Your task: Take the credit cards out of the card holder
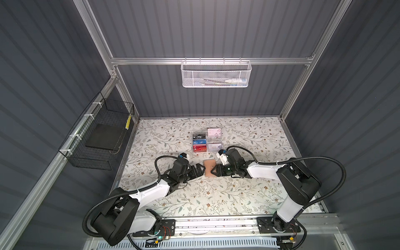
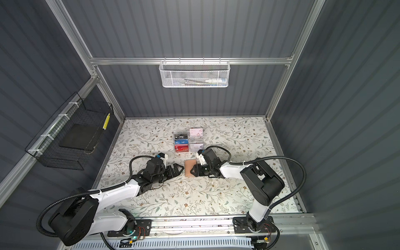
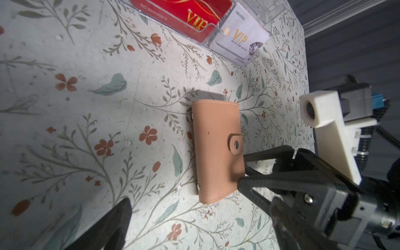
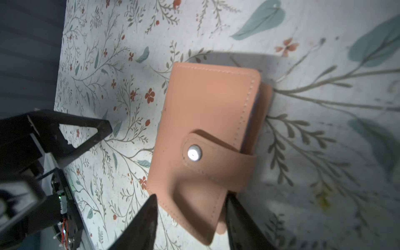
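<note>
The card holder point(image 1: 208, 167) point(image 2: 190, 167) is a peach booklet wallet, lying flat and snapped shut on the floral table point(image 1: 238, 194). The wrist views show its snap tab fastened, on the card holder point(image 3: 214, 140) point(image 4: 203, 112). The credit cards inside it are hidden. My right gripper point(image 1: 213, 170) point(image 4: 191, 201) comes from the right, jaws apart and straddling the holder's near corner; one fingertip point(image 4: 232, 203) lies close against its edge. My left gripper point(image 1: 200, 170) point(image 3: 199, 225) stands wide open just left of the holder, apart from it.
A clear acrylic rack point(image 1: 206, 140) point(image 3: 218, 46) with red, blue, black and white VIP cards stands behind the holder. A white mesh basket point(image 1: 215, 74) hangs on the back rail. A black wire basket point(image 1: 97, 138) hangs on the left wall.
</note>
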`<move>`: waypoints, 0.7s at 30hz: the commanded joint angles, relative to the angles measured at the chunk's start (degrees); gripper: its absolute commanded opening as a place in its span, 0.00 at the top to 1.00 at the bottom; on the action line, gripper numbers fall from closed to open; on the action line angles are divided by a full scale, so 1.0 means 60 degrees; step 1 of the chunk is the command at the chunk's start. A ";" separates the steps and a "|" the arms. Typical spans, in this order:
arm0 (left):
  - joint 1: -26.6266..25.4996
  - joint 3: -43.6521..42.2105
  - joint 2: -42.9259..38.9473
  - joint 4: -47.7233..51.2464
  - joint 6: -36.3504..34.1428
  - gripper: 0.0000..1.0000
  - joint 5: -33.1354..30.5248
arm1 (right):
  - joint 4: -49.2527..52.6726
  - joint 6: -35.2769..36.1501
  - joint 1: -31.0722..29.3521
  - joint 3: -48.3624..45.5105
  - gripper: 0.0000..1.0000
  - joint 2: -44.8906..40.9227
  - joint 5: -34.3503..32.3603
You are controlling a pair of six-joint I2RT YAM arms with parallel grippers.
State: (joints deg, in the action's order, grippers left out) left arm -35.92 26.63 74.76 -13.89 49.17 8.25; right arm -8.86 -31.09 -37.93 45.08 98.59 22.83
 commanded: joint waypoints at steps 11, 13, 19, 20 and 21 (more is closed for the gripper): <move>0.0040 0.0498 0.0893 -0.0921 0.0023 0.00 0.0522 | -0.0149 -0.0122 0.0212 0.0265 0.84 0.0532 0.0483; 0.0042 0.0498 0.0943 -0.0957 0.0023 0.00 0.0551 | -0.0185 -0.0149 0.0217 0.0280 0.90 0.0583 0.0563; 0.0040 0.0386 0.0787 -0.0837 0.0007 0.00 0.0443 | -0.0266 -0.0293 0.0255 0.0294 1.00 0.0675 0.0793; 0.0040 0.0342 0.0705 -0.0807 -0.0005 0.00 0.0404 | -0.0297 -0.0297 0.0264 0.0288 1.00 0.0679 0.0834; 0.0043 0.0295 0.0628 -0.0803 -0.0006 0.00 0.0367 | -0.0364 -0.0340 0.0281 0.0246 1.00 0.0660 0.0901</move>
State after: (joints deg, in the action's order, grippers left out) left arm -35.92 28.12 79.75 -19.27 49.36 10.57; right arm -11.35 -32.80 -36.29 46.19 101.38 26.94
